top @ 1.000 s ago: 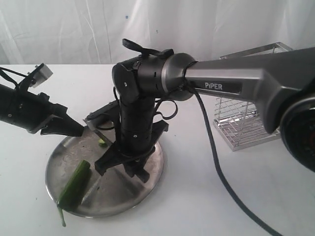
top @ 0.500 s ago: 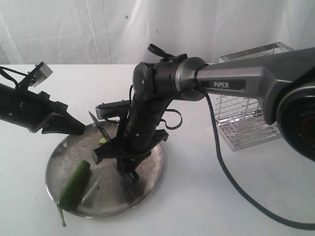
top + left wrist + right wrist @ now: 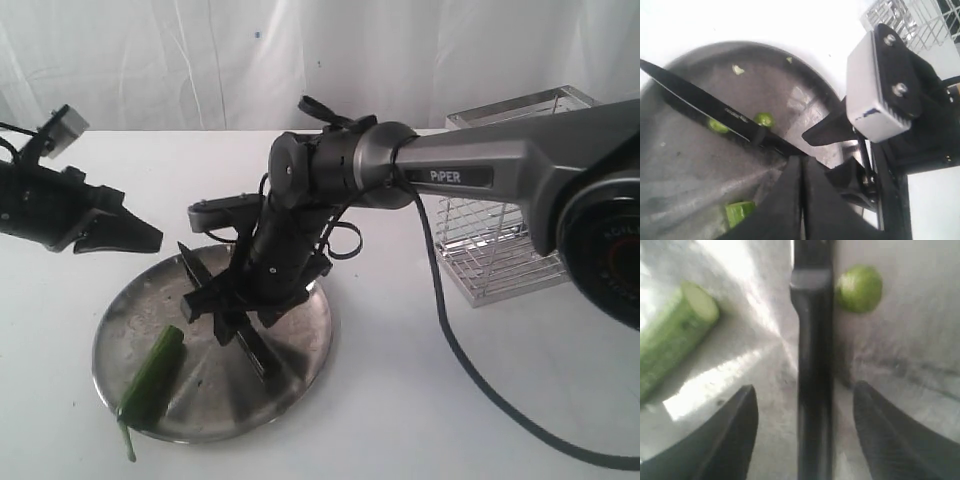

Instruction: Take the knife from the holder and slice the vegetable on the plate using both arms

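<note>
Fingers [image 3: 730, 440] first: on the right gripper [image 3: 805, 385], flung wide only a moment after clamping, with the knife [image 3: 812, 365] lying free between them and touched by neither. On the left gripper [image 3: 801, 167], pressed tight together with nothing between. Also drawn back, up and toward the left edge of the exterior frame, off the rim of the plate [image 3: 300, 350].

Knife apparently let go onto the plate, near the centre of the exterior frame under the right wrist, blade pointing upper left, thin green slices [image 3: 764, 119] just beside it. Vegetable [image 3: 152, 375] at the plate's lower left, cut end up-frame, stem poking over the rim, well apart from both grippers. Probably slicing done, or at least paused: no tool in hand, so no further cut without a fresh grip on the handle.

Holder [image 3: 500, 250] standing at the right of the frame, behind the grey arm link. Beneath it all, a plain white table [image 3: 400, 430]; behind, a white curtain [image 3: 150, 60] filling the top of the frame. Plate surface dull and scuffed, with glare across the middle.
</note>
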Robot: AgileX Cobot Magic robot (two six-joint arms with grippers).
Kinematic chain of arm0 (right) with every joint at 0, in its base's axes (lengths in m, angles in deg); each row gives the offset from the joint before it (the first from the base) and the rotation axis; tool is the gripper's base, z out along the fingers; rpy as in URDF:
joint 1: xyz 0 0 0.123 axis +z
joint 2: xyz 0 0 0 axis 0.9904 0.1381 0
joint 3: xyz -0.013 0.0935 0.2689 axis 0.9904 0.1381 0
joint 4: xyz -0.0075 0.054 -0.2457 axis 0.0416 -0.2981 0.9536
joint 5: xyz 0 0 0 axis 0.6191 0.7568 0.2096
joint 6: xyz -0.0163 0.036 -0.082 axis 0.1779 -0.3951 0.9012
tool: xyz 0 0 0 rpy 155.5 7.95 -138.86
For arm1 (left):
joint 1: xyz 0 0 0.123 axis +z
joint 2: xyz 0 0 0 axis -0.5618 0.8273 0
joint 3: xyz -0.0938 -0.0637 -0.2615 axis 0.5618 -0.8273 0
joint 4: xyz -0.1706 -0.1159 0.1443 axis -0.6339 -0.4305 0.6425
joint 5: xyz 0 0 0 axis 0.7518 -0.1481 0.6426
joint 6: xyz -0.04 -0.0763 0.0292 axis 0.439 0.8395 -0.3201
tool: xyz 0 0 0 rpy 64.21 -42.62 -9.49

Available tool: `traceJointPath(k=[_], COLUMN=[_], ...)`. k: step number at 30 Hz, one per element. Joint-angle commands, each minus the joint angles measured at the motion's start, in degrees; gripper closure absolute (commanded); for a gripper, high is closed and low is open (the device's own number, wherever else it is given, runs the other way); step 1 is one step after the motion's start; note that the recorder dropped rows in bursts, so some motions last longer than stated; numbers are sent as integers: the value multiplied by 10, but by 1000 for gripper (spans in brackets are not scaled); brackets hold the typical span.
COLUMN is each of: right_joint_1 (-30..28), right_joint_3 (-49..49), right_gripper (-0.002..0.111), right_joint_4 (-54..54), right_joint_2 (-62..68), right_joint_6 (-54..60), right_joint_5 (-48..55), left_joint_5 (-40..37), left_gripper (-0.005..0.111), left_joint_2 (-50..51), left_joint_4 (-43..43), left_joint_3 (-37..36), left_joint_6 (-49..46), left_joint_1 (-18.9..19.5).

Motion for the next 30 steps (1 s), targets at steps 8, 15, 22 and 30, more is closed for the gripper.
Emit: traceJointPath(k=[8, 15, 22, 30], right_joint_1=[10, 71, 131, 129], right_joint_3=[22, 217, 400, 403], right_gripper=[97, 108, 108, 108], right_joint_4=[2, -1, 0, 7], right_joint_2=[-162, -368, -569, -628], right_joint_6=[14, 13, 11, 38], right_joint_5=[-70, -292, -473, -415], left_joint_5=[-6, 29, 24, 33], left_gripper=[107, 107, 107, 107], left_joint_2=[-186, -310, -342, -342], left_joint_4=[-27, -22, -16, -16], left_joint_3=[-31, -96, -103, -103], left_joint_6=[-5, -3, -5, -5], left_joint_1=[32, 32, 32, 32])
